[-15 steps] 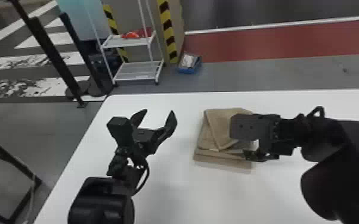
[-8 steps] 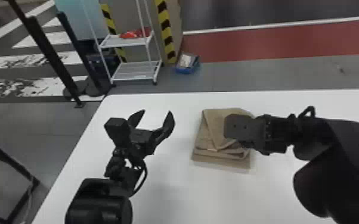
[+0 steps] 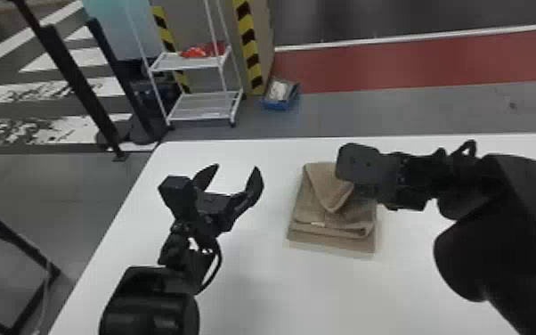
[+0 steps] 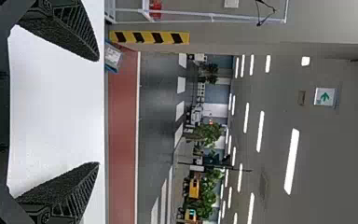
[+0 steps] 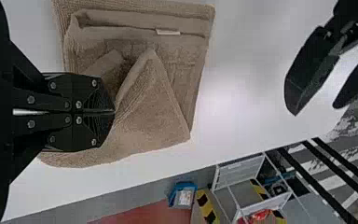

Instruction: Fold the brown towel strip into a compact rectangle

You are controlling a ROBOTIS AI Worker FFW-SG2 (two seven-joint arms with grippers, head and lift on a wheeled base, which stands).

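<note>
The brown towel [image 3: 311,209] lies folded in layers on the white table, a triangular flap across its far part. Over its far right part is my right gripper [image 3: 363,171], its fingertips hidden there. In the right wrist view the right gripper [image 5: 113,112] is shut, with the edge of the raised top layer of the towel [image 5: 149,107] at its tips; the layer stands open beside the fingers. My left gripper [image 3: 237,167] is parked open to the towel's left, apart from it. The left wrist view has the left gripper [image 4: 98,112] with nothing between its wide-spread fingers.
The white table [image 3: 280,294] has its far edge just beyond the towel and its left edge beside the left arm. On the floor behind stand a white wire shelf [image 3: 205,107] and a blue box [image 3: 280,94].
My right gripper has moved toward the table's far edge and a little left, and the towel's flap has shifted slightly the same way. The left arm holds its place.
</note>
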